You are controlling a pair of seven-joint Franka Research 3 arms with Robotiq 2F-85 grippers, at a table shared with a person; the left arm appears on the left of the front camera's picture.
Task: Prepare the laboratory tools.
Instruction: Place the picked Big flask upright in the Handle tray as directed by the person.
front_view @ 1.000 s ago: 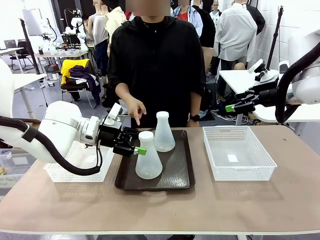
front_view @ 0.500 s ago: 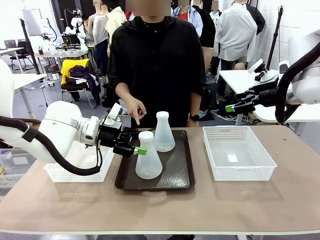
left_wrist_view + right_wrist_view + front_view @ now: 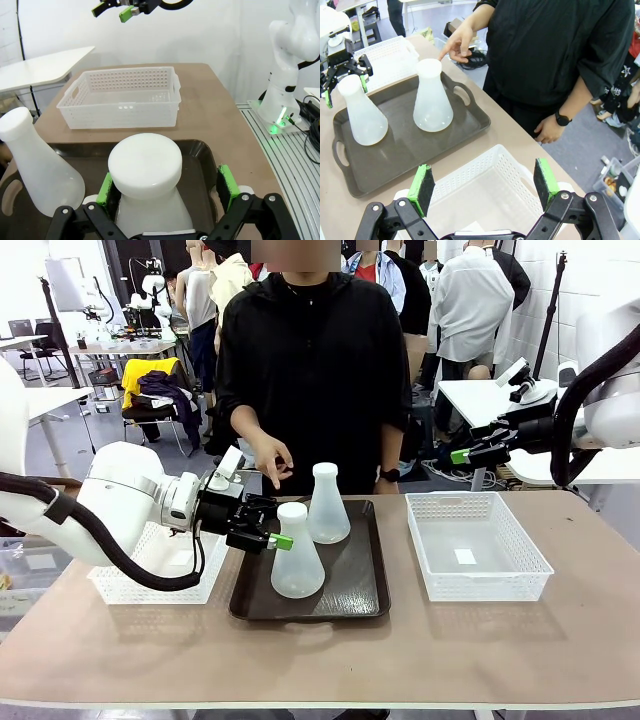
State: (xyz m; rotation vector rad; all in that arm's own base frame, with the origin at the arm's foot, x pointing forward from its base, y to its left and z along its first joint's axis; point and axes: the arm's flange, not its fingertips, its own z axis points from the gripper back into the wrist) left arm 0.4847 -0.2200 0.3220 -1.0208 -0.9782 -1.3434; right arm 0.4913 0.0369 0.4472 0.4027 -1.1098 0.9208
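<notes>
Two frosted white conical flasks stand upright on a dark tray. My left gripper is open, and the near flask has its neck between the fingers. In the left wrist view that neck sits between the green pads with gaps on both sides, and the far flask is at the left. The far flask stands behind, with a person's hand pointing down at it. My right gripper hangs open, high above the table's right side. Its wrist view looks down on both flasks and on the gripper itself.
A white mesh basket sits right of the tray, directly under my right gripper. Another white basket lies left of the tray, under my left arm. The person stands close at the table's far edge.
</notes>
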